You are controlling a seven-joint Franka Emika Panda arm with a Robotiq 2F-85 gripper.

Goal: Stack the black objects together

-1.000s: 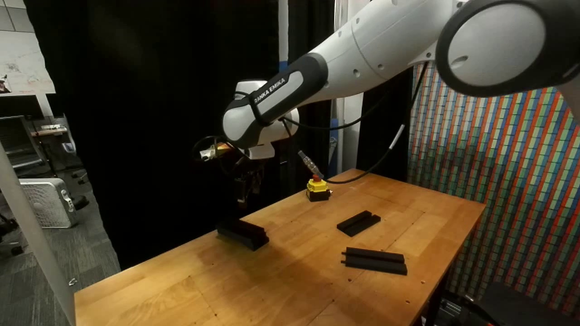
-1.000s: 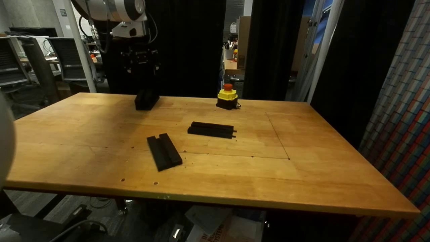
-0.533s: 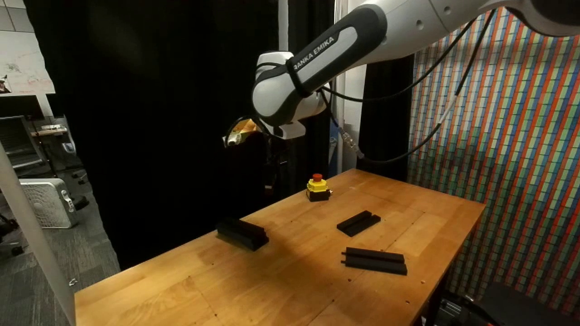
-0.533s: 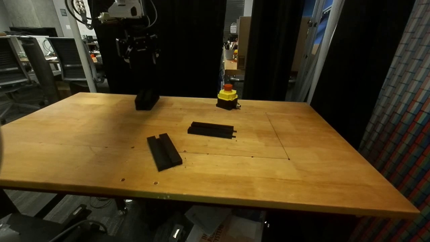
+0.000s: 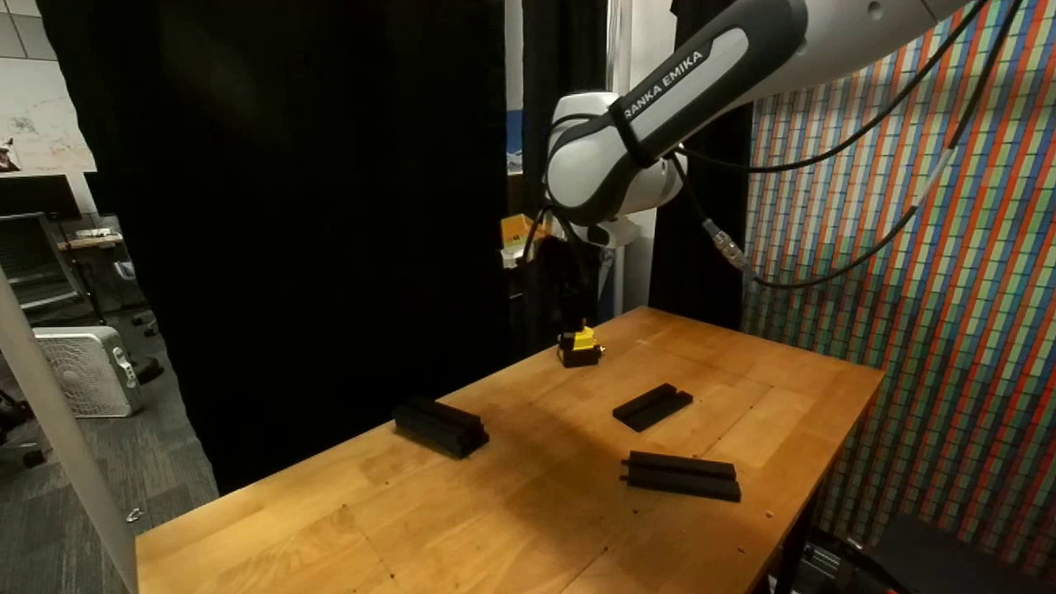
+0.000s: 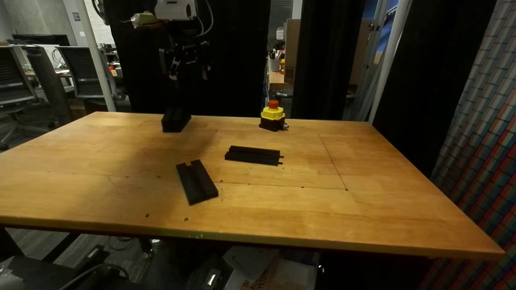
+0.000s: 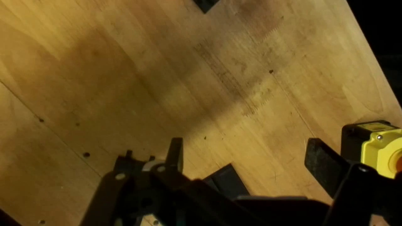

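Note:
A dark stack of black bars (image 5: 441, 426) lies at the table's far edge; it also shows in an exterior view (image 6: 176, 121), and only its corner (image 7: 205, 4) in the wrist view. A flat grooved black piece (image 5: 652, 406) lies mid-table, also in an exterior view (image 6: 253, 155); its end (image 7: 227, 182) shows between my fingers in the wrist view. Another grooved black piece (image 5: 681, 475) lies nearer the front edge, also in an exterior view (image 6: 197, 182); my gripper mostly hides it (image 7: 125, 164) in the wrist view. My gripper (image 7: 245, 141) is open, empty and high above the table (image 6: 189, 75).
A yellow and black emergency stop box with a red button (image 6: 273, 113) stands near the table's far edge. It shows right beside my right finger in the wrist view (image 7: 378, 150). The wooden table (image 6: 342, 225) has small holes. Black curtains (image 5: 330, 206) hang behind it.
The arm has risen and moved away from the stack, toward the emergency stop's side. The gripper stays open. The black pieces and stack have not moved.

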